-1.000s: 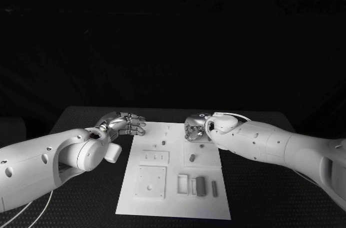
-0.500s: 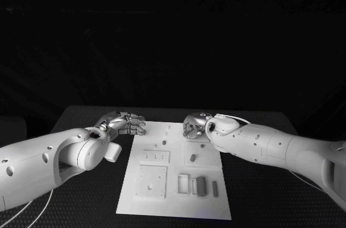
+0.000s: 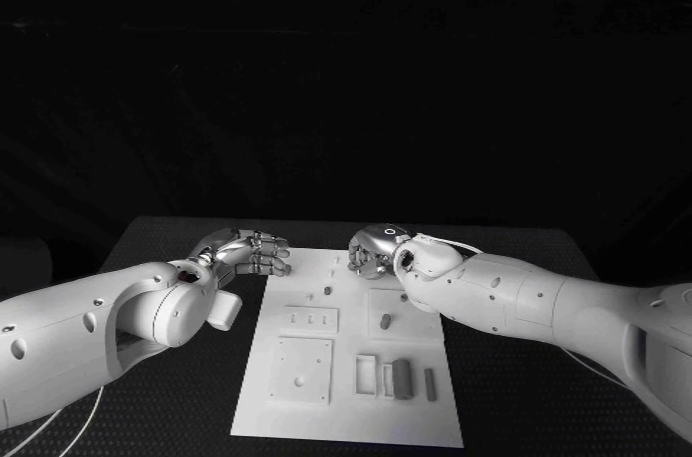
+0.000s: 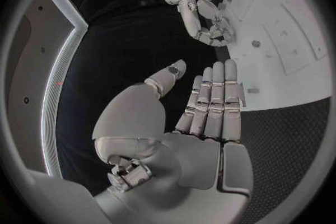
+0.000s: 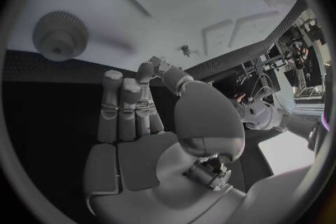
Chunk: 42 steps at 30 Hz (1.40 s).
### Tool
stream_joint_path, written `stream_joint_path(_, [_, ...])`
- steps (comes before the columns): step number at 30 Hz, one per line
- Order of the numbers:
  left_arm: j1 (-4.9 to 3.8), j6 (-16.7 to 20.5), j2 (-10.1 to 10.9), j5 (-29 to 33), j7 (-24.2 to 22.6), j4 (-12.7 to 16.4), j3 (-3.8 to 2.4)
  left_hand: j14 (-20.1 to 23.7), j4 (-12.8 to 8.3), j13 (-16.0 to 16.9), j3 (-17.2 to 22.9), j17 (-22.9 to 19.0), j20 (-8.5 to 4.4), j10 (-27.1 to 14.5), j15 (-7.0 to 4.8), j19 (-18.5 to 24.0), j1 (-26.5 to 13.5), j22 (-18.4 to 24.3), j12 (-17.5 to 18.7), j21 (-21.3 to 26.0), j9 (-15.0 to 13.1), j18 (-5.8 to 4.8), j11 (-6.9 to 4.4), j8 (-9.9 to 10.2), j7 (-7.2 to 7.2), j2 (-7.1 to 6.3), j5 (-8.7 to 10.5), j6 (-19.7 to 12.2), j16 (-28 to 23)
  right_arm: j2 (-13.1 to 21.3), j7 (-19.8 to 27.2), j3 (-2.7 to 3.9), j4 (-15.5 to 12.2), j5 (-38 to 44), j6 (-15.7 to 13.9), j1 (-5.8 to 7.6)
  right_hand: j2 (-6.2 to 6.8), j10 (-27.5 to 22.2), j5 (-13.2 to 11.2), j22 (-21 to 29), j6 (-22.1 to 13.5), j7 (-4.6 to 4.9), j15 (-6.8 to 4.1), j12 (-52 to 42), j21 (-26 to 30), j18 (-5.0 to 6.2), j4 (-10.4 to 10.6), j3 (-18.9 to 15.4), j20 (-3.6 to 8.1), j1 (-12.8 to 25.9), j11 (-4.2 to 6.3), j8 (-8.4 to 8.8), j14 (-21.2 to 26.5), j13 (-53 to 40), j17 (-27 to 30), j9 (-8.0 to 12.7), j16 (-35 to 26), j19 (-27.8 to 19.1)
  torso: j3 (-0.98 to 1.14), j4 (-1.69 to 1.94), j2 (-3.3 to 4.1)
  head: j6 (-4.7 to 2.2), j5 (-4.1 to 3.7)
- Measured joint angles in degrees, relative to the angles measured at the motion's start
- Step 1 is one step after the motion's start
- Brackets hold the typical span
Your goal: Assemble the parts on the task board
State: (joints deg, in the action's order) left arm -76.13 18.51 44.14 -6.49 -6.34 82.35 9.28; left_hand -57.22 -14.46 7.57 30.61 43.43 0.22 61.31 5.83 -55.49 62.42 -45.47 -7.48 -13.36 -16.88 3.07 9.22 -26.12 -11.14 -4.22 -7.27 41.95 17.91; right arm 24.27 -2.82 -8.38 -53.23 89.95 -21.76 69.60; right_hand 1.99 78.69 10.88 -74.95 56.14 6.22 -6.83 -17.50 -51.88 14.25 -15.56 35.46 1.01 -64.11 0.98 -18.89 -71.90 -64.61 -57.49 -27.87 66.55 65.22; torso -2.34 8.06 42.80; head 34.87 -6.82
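— Head view: where's my right hand [image 3: 372, 251]?
— Over the board's [image 3: 346, 417] far edge, fingers pinched shut on a small part. Left hand [image 3: 254, 251] beside it, released. Parts [image 3: 402, 373] lie near us.

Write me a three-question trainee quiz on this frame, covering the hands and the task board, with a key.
1. True or false: the left hand is holding a part.
2. Multiple choice: the right hand is over which end of the task board? A) the end nearest the robot B) the far end C) off the table altogether
3. Fill in: in the right wrist view, a round toothed part lies on the ____.

Key
1. False. Its fingers are straight and bare in the left wrist view, at the board's far left corner.
2. B. It hangs at the far edge, fingers curled, with a small part pinched between thumb and fingertip.
3. Task board.
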Motion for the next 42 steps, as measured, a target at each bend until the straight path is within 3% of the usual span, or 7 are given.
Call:
stream_joint_path(19, [0.0,0.0,-0.75,-0.15,0.0,-0.28,0.0,0.0,0.0,0.0,0.0,0.05,0.0,0.0,0.0,0.0,0.0,-0.05,0.0,0.0,-0.1,-0.13,0.0,0.0,0.0,0.0,0.0,0.0,-0.22,-5.85,-3.21,0.01,5.51,6.59,-3.45,-0.02,0.69,0.36,-0.01,0.01,0.11,-0.07,0.1,0.0,-0.28,-0.01,-0.1,0.38,0.12,0.68,0.06,-0.03,-0.11,0.01,0.06,0.0,0.22,0.3,-0.07,0.15,0.07,-1.74,0.49])
stream_joint_path(27, [-0.03,0.01,-0.57,-0.23,0.0,0.3,-0.02,0.0,0.0,0.0,0.0,0.11,0.0,0.0,0.0,0.0,0.0,-0.09,0.0,0.0,-0.1,-0.41,0.0,0.0,0.0,0.0,0.0,0.0,-0.22,-6.89,-4.33,0.02,6.8,8.45,-3.93,-0.03,1.0,0.35,-0.02,0.02,0.23,-0.18,0.11,0.0,-0.28,0.0,-0.01,0.61,0.11,0.99,0.06,-0.08,-0.11,0.08,0.18,0.0,0.22,0.3,-0.1,0.19,0.15,-1.96,0.61])
stream_joint_path(42, [-0.13,0.02,-0.58,-0.34,0.03,0.6,-0.03,0.0,0.0,0.03,0.0,0.16,0.0,0.01,0.0,0.0,0.0,-0.14,0.0,0.0,-0.21,-0.47,-0.01,0.0,0.0,0.0,0.0,0.0,-0.22,-7.95,-4.7,0.02,7.95,9.6,-3.87,-0.06,1.27,0.35,-0.06,0.04,0.31,-0.18,0.19,0.0,-0.28,0.0,-0.1,0.7,0.1,0.8,0.06,-0.13,-0.18,0.17,0.25,0.0,0.21,0.29,-0.25,0.34,0.31,-1.76,0.96])
